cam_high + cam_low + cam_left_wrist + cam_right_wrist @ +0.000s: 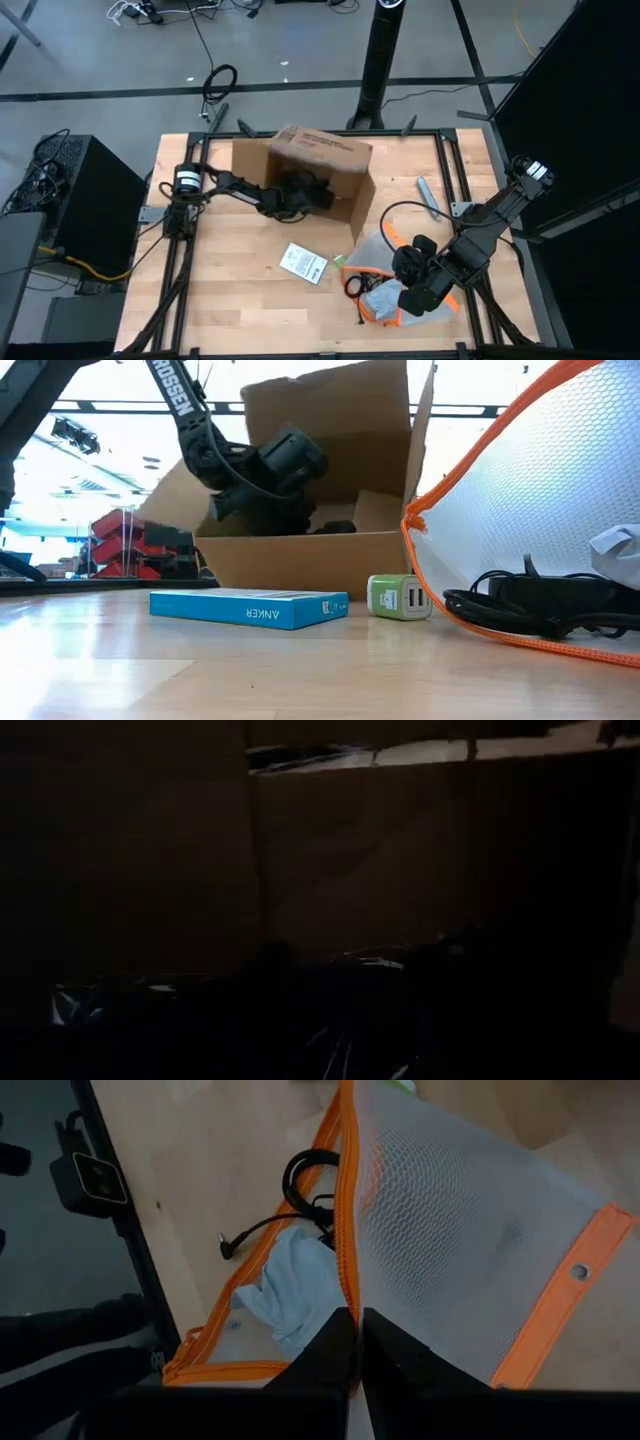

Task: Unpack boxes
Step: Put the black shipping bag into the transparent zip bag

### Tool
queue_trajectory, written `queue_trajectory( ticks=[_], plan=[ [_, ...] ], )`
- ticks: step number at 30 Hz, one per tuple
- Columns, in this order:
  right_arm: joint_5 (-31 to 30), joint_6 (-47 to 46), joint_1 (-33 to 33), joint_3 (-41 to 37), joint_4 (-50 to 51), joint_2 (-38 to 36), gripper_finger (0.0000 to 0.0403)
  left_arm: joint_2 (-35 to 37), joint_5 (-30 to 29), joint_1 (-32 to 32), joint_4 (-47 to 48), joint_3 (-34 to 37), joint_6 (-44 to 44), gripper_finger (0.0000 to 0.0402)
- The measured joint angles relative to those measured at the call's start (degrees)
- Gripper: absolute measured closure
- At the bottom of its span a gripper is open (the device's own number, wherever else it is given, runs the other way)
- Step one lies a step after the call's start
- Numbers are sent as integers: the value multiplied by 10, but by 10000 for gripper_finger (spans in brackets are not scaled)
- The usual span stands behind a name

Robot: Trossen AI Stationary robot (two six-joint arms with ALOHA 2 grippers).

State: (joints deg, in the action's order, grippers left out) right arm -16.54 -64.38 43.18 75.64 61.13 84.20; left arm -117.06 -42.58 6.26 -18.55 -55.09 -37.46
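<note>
The brown cardboard box [322,152] lies on its side at the table's far middle, its opening toward the near side [300,550]. My left gripper [290,465] reaches into it from the left; the left wrist view shows the dark inner wall [350,860] and some shiny wrapping. My right gripper [357,1330] is at the near right, shut on a mesh pouch with orange edges [385,250]. A black cable [305,1175] and a pale cloth [290,1280] lie inside the pouch. My right gripper pinches the mesh pouch's orange zip edge [346,1280] between its two fingers, coming from above. That edge is raised and the mesh wall slants up [540,480]. The pouch's lower side [540,642] rests on the table with the cable on it.
A flat blue-and-white Anker carton [250,606] and a small green-and-white charger [398,598] lie on the table between the box and the pouch. A grey stick-like item [428,197] lies near the right edge. The near left of the table [210,290] is bare wood.
</note>
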Motion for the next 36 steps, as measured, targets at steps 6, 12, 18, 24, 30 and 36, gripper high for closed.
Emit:
queue_trajectory(
  ticks=[6,12,18,24,30,36],
  plan=[
    [3,-3,0,-1,10,0,403,5,41,1,-2,-3,146,188],
    [7,-16,1,-3,21,0,403,16,102,1,59,-32,254,188],
    [11,-29,2,-6,31,0,403,28,164,1,120,-61,362,188],
    [19,-39,2,-27,-12,-3,403,33,217,12,183,-79,384,188],
    [33,-34,-6,-38,-35,-3,403,32,256,36,208,-78,259,219],
    [52,-30,-8,-38,-34,-6,403,31,271,44,246,-89,173,363]
  ],
)
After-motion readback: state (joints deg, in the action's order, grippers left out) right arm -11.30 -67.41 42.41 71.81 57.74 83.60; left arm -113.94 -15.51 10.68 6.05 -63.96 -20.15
